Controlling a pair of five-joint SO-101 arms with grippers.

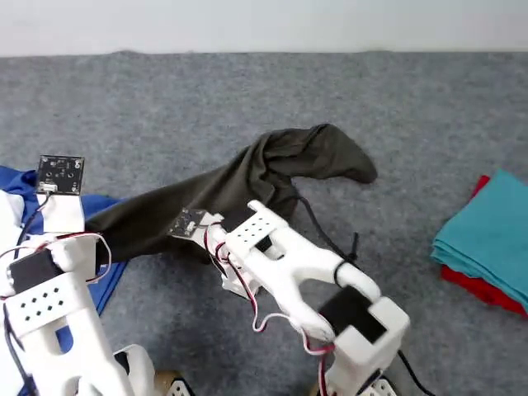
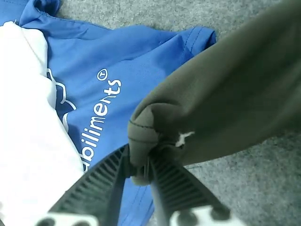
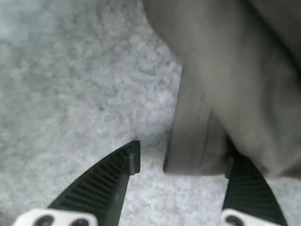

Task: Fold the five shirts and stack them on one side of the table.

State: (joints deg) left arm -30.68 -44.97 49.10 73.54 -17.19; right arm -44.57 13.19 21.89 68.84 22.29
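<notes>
Item: right hand (image 3: 183, 160), two black ribbed fingers (image 3: 113, 181) on white mounts, spread wide apart.
Item: olive shirt (image 3: 235, 80), dark grey-green cloth, bunched in soft folds. A flat, stitched hem edge lies in the gap between the fingers. It touches or partly covers one fingertip and stands clear of the other.
Item: desk (image 3: 70, 84), covered in grey felt-like fabric with a nubby texture. It lies bare beside the shirt and beneath the free finger.
</notes>
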